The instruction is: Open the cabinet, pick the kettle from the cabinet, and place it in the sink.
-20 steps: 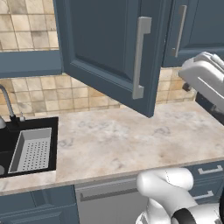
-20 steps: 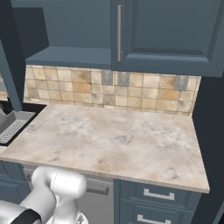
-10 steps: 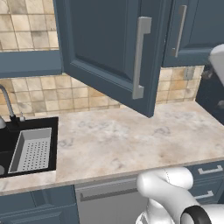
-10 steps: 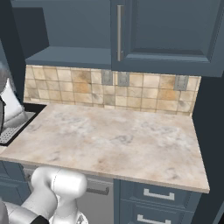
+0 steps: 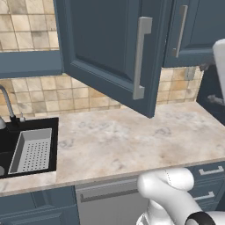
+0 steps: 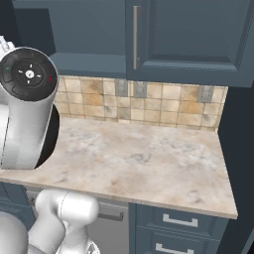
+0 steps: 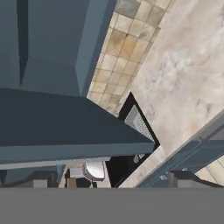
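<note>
While the cabinet (image 5: 110,48) door hangs open above the counter (image 5: 127,140), tool (image 7: 109,181) fingers stand spread, holding nothing.

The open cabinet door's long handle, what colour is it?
Light grey, against the dark blue-grey cabinet door. The handle shows best in the left base view.

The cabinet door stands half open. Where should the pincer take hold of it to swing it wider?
Its long vertical bar handle, at mid-height, approached from the door's panelled outer face. The bar stands off the panel near the free edge, so jaws can straddle it sideways.
</note>
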